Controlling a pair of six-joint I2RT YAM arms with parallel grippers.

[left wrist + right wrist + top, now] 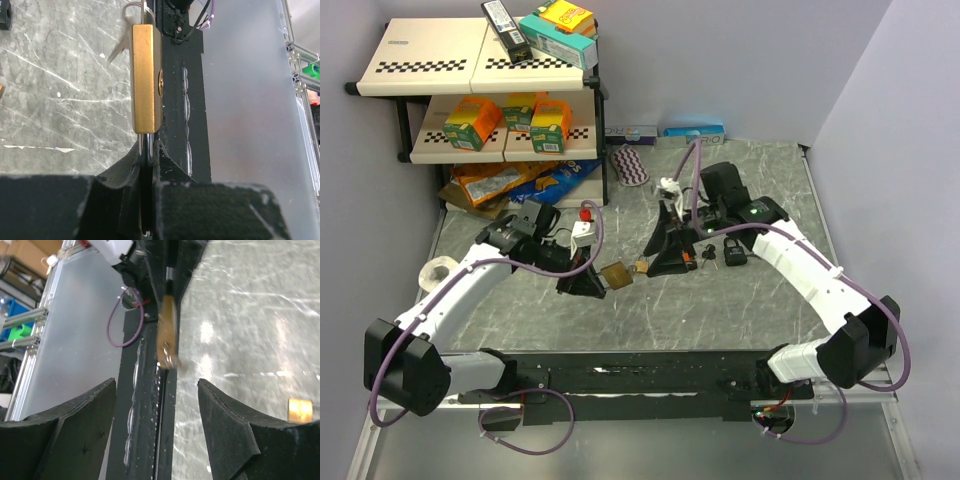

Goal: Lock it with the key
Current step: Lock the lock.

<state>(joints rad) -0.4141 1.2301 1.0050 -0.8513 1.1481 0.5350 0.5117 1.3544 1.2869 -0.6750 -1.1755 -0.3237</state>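
Observation:
My left gripper [586,284] holds a brass padlock [616,276] out over the table, shut on its steel shackle. In the left wrist view the padlock [146,80] is seen edge-on just past the left gripper [146,151], and the shackle runs down between the fingers. A key [640,267] sticks out of the padlock's far end toward my right gripper [663,262]. In the right wrist view the right gripper [156,385] stands open with nothing between its fingers. There the padlock [166,330] and the key [170,360] lie a little beyond the fingertips and are blurred.
A small black padlock [733,252] lies on the table under the right arm. A small brass piece [300,410] lies on the table to the right. A shelf [470,70] with boxes stands back left, snack bags [510,182] under it. A tape roll [442,270] sits at the left.

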